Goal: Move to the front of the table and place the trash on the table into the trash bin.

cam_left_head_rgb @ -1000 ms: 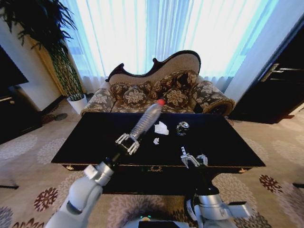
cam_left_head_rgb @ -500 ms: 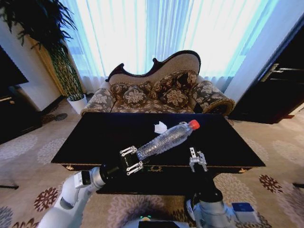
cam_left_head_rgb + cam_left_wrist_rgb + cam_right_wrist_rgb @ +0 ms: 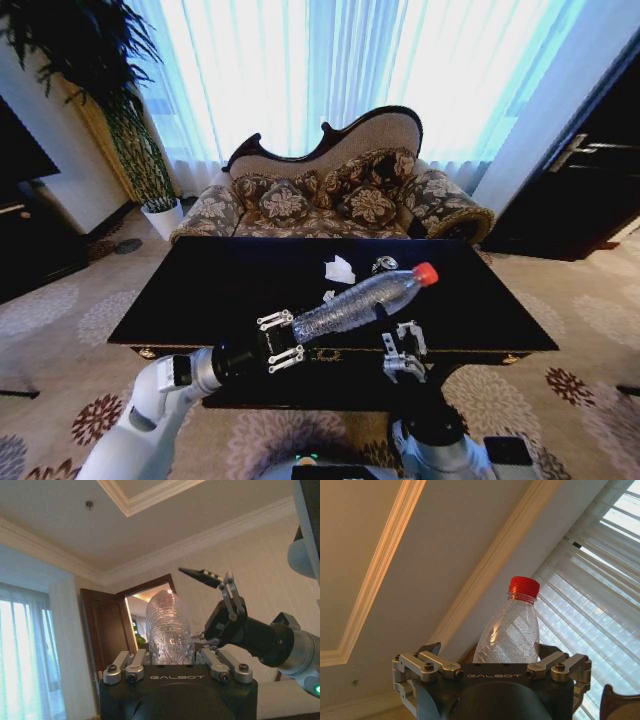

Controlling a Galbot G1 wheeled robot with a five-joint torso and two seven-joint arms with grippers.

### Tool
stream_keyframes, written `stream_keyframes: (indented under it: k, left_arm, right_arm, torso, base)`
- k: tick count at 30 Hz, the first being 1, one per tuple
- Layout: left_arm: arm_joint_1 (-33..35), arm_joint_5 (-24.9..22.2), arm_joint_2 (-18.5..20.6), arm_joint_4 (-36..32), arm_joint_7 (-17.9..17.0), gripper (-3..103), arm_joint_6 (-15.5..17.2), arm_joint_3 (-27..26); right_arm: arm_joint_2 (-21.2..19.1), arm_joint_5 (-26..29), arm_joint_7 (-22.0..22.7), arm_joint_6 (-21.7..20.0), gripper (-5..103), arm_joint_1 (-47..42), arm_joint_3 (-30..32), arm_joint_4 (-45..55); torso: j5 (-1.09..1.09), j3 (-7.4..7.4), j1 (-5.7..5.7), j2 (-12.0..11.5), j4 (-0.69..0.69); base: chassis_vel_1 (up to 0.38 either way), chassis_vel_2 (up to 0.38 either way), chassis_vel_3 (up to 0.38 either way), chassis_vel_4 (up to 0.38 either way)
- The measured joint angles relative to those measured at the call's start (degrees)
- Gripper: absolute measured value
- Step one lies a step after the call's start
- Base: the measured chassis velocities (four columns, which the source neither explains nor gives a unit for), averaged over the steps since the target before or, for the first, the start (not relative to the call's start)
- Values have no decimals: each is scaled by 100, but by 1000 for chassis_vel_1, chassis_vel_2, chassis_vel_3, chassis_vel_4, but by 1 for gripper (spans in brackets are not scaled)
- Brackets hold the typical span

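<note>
My left end effector (image 3: 281,341) is clenched on the base of the bottle (image 3: 360,302), holding it raised and slanted above the bench (image 3: 200,290). My right end effector (image 3: 402,352) waits released just under its neck, at the bench's front edge.

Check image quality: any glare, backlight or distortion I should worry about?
Head view: window blown out behind the sofa, table stays dark, wide-angle bends the room's edges. Left wrist view: bottle sharp, curtain overexposed. Right wrist view: blinds bright behind the bottle's red cap.
</note>
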Motion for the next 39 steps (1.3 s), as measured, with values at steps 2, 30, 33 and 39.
stream_keyframes:
  k: [2, 30, 33, 39]
  left_arm:
    - [-43, 1, 4, 44, 46, 34, 30, 69]
    - [83, 267, -54, 55, 349, 34, 25, 119]
    - [152, 276, -82, 5, 349, 34, 19, 50]
    - [314, 158, -223, -38, 361, 42, 13, -133]
  right_arm:
    - [7, -15, -57, 6, 100, -20, -15, 0]
    - [56, -561, 454, -4, 46, -69, -148, 1]
    - [41, -475, 468, -13, 40, -41, -115, 2]
    - [26, -210, 548, -17, 32, 49, -51, 2]
  torso:
    - [0, 0, 0, 0, 0]
    - [0, 0, 0, 0, 0]
    - [0, 0, 0, 0, 0]
    - [0, 0, 0, 0, 0]
  base:
    - [0, 0, 0, 0]
    - [0, 0, 0, 0]
    - [0, 0, 0, 0]
    - [0, 0, 0, 0]
